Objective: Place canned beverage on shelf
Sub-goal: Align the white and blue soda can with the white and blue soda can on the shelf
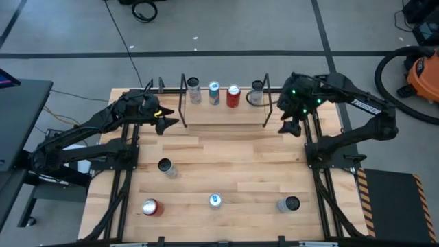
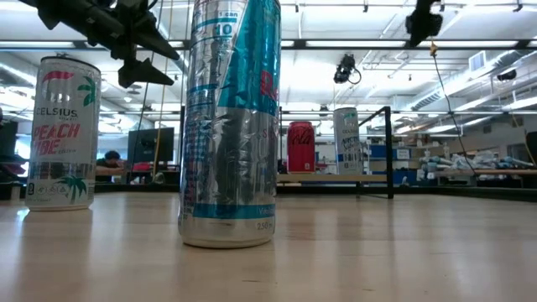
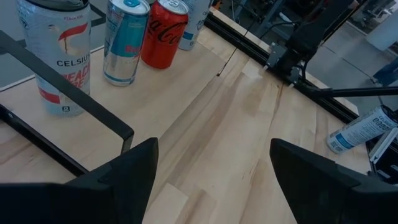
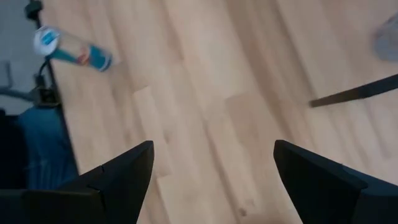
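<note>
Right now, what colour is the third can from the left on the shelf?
Red, with black script lettering: the third can on the shelf. It shows best in the left wrist view.

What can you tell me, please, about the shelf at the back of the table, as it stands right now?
The shelf is a small rack: a light wooden board between two thin black rod end frames. It stands on the table's far edge, between the two arms. Four cans stand upright on it in a row: a pale can, a blue and silver can, a red can and a silver can. Neither gripper touches it.
</note>
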